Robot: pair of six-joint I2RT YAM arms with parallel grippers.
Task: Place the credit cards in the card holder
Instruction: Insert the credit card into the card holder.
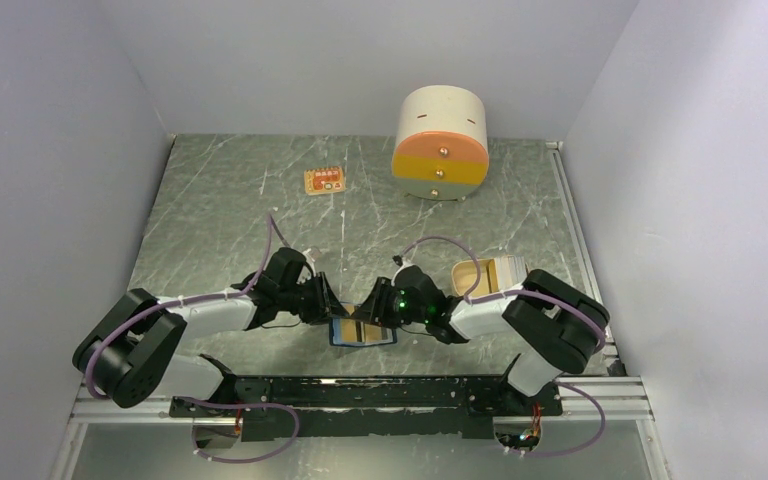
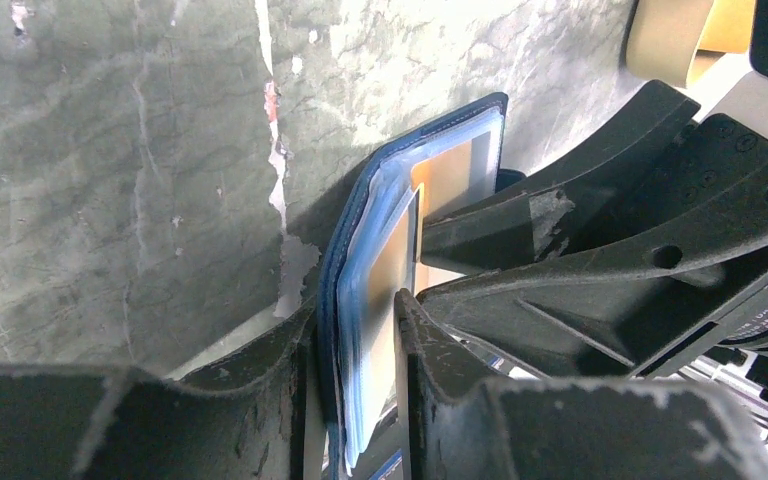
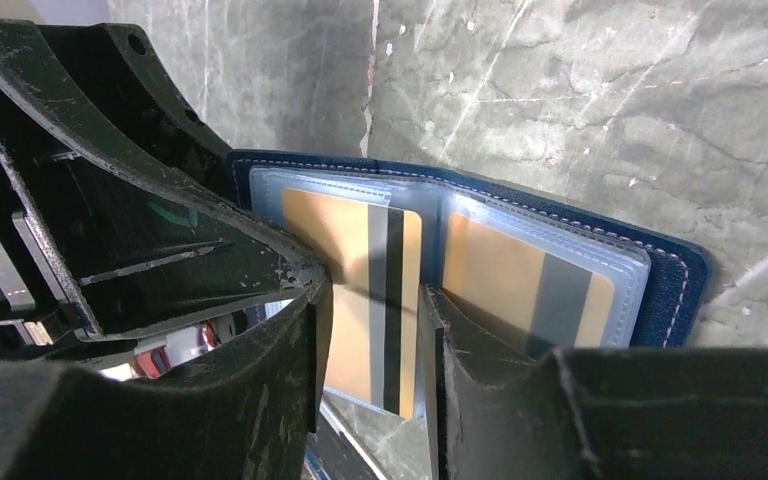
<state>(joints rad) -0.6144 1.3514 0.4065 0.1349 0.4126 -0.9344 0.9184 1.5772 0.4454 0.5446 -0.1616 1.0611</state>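
From above, the dark navy blue folding card holder [image 1: 363,333] lies mostly under the left gripper [image 1: 330,312] and right gripper [image 1: 372,306]. The small orange rectangular tag [image 1: 324,181] has marks too small to read. Whether the right gripper pinches the tan striped card [image 3: 355,240] cannot be told.

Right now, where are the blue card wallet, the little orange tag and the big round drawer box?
Dark navy folding card holder [image 1: 362,334]: top view, its open inside.
Small orange rectangular tag [image 1: 325,181]: top view, its middle.
Cream-and-orange round drawer unit [image 1: 440,160]: top view, its orange front.
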